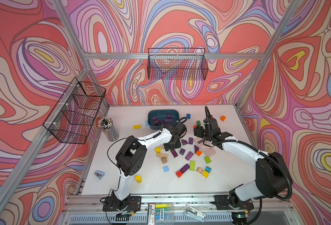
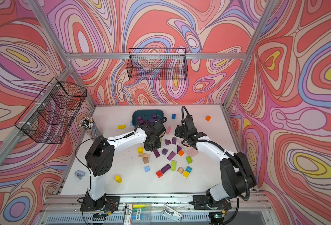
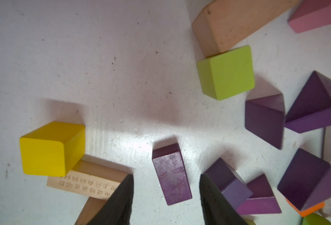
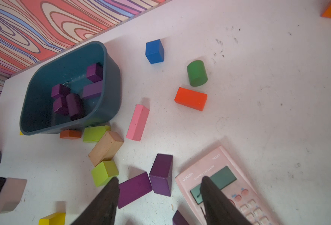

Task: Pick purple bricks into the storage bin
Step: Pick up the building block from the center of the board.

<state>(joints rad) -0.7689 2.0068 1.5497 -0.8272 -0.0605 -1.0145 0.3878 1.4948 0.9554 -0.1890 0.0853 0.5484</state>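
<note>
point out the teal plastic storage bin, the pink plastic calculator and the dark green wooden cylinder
teal plastic storage bin [image 4: 113,91], right wrist view, on its outer side wall
pink plastic calculator [image 4: 225,176], right wrist view, on its display
dark green wooden cylinder [image 4: 196,72], right wrist view, on its curved side

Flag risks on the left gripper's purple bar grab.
Left gripper straddles the purple bar, which lies skewed to the jaws: it may twist on closing. One finger sits close beside a neighbouring purple block and could drag it. The engraved wooden block crowds the other side.
</note>
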